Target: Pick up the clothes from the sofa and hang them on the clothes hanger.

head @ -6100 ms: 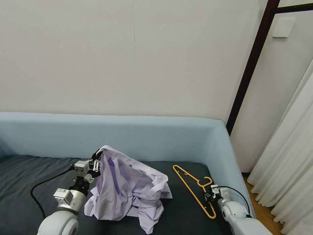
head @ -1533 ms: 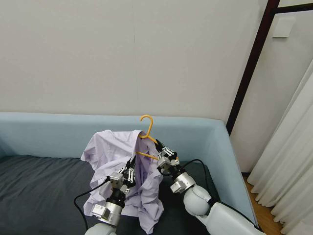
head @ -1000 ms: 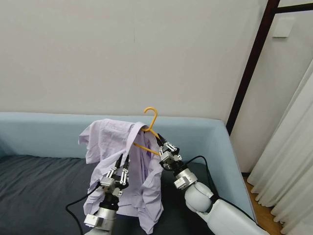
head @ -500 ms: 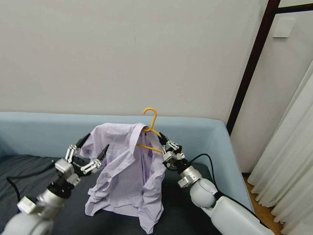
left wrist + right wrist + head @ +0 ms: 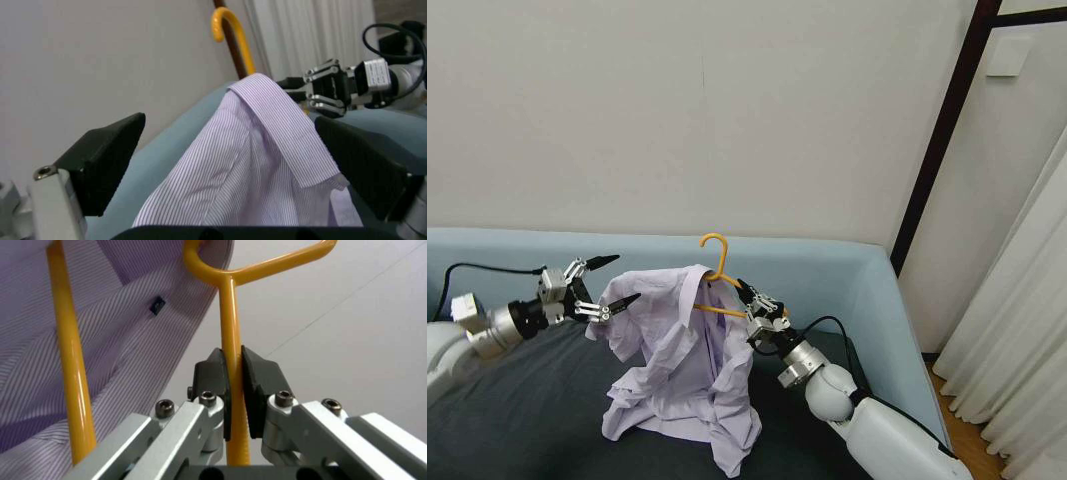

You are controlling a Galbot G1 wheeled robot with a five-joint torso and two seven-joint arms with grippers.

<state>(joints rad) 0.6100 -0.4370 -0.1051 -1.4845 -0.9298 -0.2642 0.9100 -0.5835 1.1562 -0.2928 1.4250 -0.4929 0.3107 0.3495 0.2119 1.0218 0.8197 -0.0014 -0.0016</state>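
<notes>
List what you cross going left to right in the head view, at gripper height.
left gripper, open → purple shirt → right gripper, shut on the yellow hanger → dark door frame → white curtain

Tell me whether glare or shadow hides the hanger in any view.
Head view: even light, no glare, hanger plain against the sofa back. Right wrist view: hanger well lit in the shut right pincer. Left wrist view: the open left pincer frames the shirt, hanger unshadowed.

Draped shirt (image 5: 677, 340) stands between left hand (image 5: 626, 277) and hanger (image 5: 230, 315).
</notes>
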